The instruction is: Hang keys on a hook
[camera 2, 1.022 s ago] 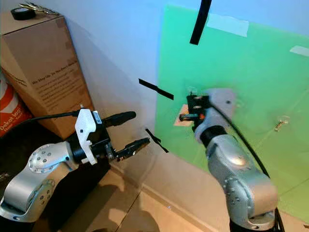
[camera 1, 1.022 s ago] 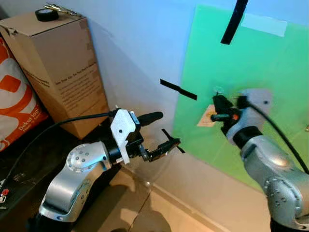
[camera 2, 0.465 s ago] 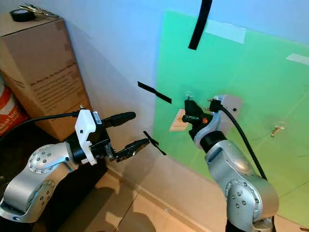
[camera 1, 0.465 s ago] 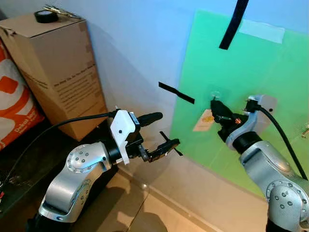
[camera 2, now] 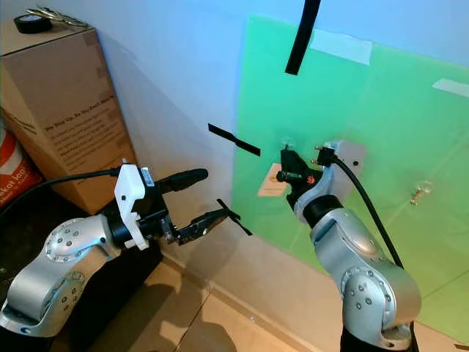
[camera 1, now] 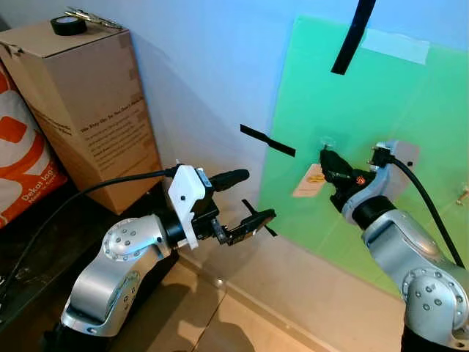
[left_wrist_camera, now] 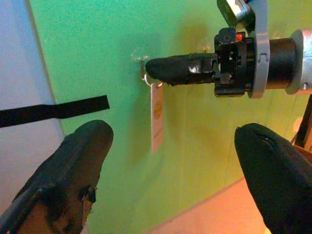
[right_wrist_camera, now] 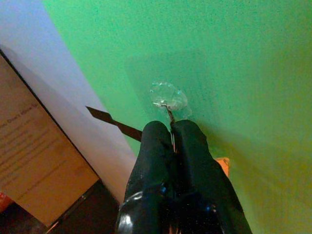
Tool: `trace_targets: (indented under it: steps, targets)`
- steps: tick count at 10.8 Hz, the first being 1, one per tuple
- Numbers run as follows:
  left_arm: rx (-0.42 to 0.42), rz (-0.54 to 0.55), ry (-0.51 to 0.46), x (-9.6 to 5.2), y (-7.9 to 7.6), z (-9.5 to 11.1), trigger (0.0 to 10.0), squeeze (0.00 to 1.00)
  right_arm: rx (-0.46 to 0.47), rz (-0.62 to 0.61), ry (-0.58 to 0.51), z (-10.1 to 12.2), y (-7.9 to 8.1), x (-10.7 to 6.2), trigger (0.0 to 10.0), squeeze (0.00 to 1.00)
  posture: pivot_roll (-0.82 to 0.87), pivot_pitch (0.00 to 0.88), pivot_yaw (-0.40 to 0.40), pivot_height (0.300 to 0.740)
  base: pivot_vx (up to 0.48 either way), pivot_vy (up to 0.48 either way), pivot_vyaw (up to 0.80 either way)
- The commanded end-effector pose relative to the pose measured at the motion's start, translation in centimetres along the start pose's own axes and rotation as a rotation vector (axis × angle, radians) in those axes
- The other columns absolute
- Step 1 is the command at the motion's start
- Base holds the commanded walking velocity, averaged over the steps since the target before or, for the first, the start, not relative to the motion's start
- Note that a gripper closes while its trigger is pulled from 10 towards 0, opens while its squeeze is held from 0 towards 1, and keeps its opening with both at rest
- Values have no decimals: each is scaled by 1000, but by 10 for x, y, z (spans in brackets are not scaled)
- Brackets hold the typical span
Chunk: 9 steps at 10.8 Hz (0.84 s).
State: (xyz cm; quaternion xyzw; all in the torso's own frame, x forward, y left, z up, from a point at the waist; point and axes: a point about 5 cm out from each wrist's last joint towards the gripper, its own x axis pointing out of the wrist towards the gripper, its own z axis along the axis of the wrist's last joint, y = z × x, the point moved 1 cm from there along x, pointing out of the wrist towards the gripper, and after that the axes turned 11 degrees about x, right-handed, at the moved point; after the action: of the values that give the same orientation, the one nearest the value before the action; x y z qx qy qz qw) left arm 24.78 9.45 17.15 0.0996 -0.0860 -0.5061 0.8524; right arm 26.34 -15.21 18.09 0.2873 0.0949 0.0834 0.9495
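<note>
A clear hook (camera 1: 327, 139) is stuck on the green board (camera 1: 418, 103) on the wall. My right gripper (camera 1: 325, 157) is just below it, shut on the thin key ring (right_wrist_camera: 171, 119), which reaches up to the hook (right_wrist_camera: 167, 95). A white tag with an orange mark (camera 1: 311, 180) hangs from the ring against the board. I cannot tell whether the ring sits over the hook. My left gripper (camera 1: 259, 195) is held open in front of the wall, left of the board and lower, with nothing in it. In its wrist view the right gripper's fingers (left_wrist_camera: 180, 69) point at the hook (left_wrist_camera: 144, 73) and tag (left_wrist_camera: 156, 117).
A tall cardboard box (camera 1: 88, 110) stands at the left against the wall, with a black tape roll (camera 1: 68, 25) on top. An orange-and-white bag (camera 1: 22, 147) is beside it. Black tape strips (camera 1: 267, 139) mark the wall. A second small hook (camera 2: 419, 192) sits further right on the board.
The right wrist has turned and its fingertips have stayed at the hook with the key ring. The left arm has stayed where it was.
</note>
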Motion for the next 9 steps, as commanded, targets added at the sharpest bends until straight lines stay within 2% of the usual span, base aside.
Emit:
trace_targets:
  steps: [1,3,7,8,9]
  targets:
    - [23,-6,-18,2,2,7,10000,341,22,-181,232,-40,-33,-2,10000,0,-112,34,29,740,0,0,0]
    - [27,1,-30,3,5,10,10000,341,-10,-166,215,-36,-29,1,10000,0,-114,30,29,740,0,0,0]
    - [29,1,-30,4,5,9,10000,341,-9,-173,196,-32,-30,2,10000,12,-115,31,28,740,0,0,0]
    - [28,1,-30,4,4,9,10000,341,-5,-176,183,-30,-31,3,10000,1000,-115,31,28,740,0,0,0]
    - [28,0,-30,4,4,9,10000,341,-2,-176,176,-29,-31,3,10000,1000,-115,31,29,740,0,0,0]
